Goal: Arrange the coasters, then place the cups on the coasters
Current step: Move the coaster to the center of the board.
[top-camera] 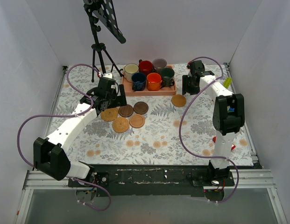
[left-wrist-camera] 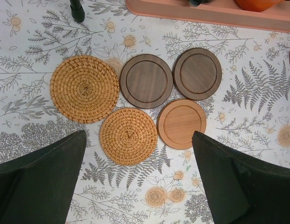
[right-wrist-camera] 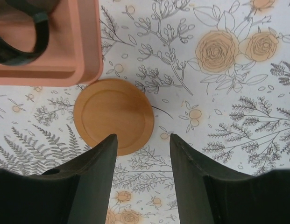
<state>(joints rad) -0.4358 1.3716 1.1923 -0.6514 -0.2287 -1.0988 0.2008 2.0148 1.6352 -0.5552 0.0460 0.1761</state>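
The left gripper (left-wrist-camera: 138, 135) is hanging wide open over a cluster of five coasters (left-wrist-camera: 146, 81), grasping nothing. Two woven discs (left-wrist-camera: 84, 88), two dark brown discs (left-wrist-camera: 197, 73) and one smooth tan disc (left-wrist-camera: 181, 123) are lying flat on the floral tablecloth (top-camera: 159, 135), rims touching or nearly so. The sixth coaster (right-wrist-camera: 113, 115), tan, is lying apart from the group, just off the near right corner of the pink tray (right-wrist-camera: 84, 56). The right gripper (right-wrist-camera: 143, 137) is standing over it with jaws parted and empty; one fingertip (right-wrist-camera: 109, 142) is overlapping the disc's near rim in the wrist view, though contact cannot be confirmed. All six cups are sitting in the tray in two rows — cream (top-camera: 130, 71), red (top-camera: 145, 66) and grey-lilac (top-camera: 159, 63) behind, navy (top-camera: 138, 80), orange (top-camera: 154, 80) and dark green (top-camera: 167, 75) in front — none on a coaster. A black tripod stand (top-camera: 100, 46) is standing at the far left, behind the left gripper.
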